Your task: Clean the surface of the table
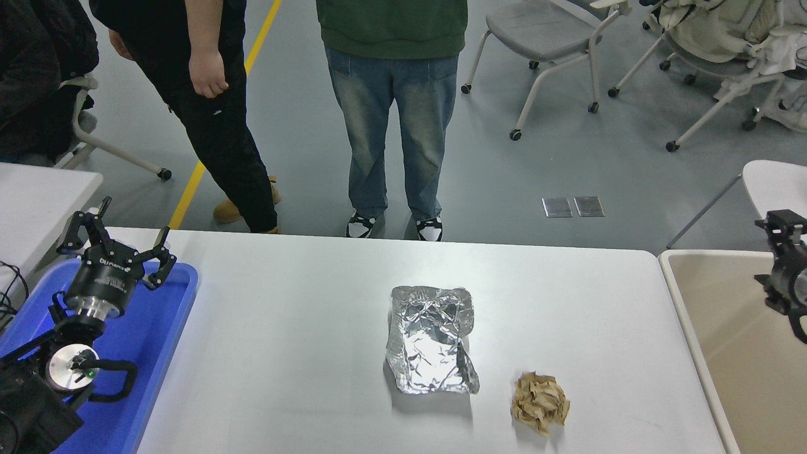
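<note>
The white table surface (284,328) fills the lower part of the head view. A crumpled sheet of silver foil (432,340) lies flat near its middle. A crumpled ball of brown paper (539,402) lies to the foil's right, near the front edge. My right gripper (785,261) shows only in part at the right edge, above the beige bin and well away from both pieces. My left gripper (123,230) is parked at the lower left over the blue tray, open and empty.
A beige bin (678,296) stands against the table's right end. A blue tray (157,340) lies on the left end. Two people stand at the far side (391,126). Chairs stand on the floor at the back right (542,38).
</note>
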You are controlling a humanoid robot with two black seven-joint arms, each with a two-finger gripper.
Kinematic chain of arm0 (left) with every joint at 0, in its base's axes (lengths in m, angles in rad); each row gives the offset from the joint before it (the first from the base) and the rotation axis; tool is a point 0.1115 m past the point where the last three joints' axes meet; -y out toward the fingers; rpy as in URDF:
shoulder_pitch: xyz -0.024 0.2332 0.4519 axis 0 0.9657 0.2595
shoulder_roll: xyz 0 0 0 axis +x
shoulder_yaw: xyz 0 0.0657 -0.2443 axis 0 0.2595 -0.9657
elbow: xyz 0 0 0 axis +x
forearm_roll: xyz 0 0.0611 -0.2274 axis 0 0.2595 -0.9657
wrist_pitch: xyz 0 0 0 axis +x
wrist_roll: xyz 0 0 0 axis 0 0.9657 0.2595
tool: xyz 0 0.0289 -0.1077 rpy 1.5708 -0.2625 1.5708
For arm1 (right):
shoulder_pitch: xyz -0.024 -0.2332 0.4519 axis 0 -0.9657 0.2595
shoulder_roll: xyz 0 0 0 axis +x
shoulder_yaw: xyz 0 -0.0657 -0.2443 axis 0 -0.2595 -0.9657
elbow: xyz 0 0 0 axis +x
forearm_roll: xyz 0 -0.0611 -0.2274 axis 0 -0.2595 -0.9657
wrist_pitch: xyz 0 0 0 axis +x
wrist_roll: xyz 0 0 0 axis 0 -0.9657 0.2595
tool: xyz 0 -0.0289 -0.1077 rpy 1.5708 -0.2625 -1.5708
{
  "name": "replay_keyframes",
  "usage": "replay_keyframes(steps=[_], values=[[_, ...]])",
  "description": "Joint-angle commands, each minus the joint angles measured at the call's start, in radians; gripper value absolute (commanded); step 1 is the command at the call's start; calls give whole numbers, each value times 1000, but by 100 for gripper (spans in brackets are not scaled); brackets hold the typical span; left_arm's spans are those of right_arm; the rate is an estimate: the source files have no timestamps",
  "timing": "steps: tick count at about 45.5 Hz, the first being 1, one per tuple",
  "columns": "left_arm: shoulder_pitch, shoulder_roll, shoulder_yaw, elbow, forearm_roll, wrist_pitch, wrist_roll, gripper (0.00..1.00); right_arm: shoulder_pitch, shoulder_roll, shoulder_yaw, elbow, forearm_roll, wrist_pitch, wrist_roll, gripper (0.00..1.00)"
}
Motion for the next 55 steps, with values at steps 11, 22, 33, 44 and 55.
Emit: replay_keyframes(steps=[11, 22, 33, 44, 55], values=[[0, -1, 0, 1, 0, 0, 0, 100, -135, 263, 413, 141, 110, 4, 2, 100], [0, -1, 0, 1, 0, 0, 0, 100, -144, 403, 517, 132, 110, 4, 4, 100], [0, -1, 0, -1, 0, -1, 0, 100, -149, 463, 534, 132, 110, 4, 34, 100], [0, -1, -1, -1, 0, 0, 0, 100, -156, 488, 534, 132, 110, 4, 47, 100], [0, -1, 0, -1, 0, 0, 0, 100, -158, 463, 524, 137, 118, 4, 45, 100]])
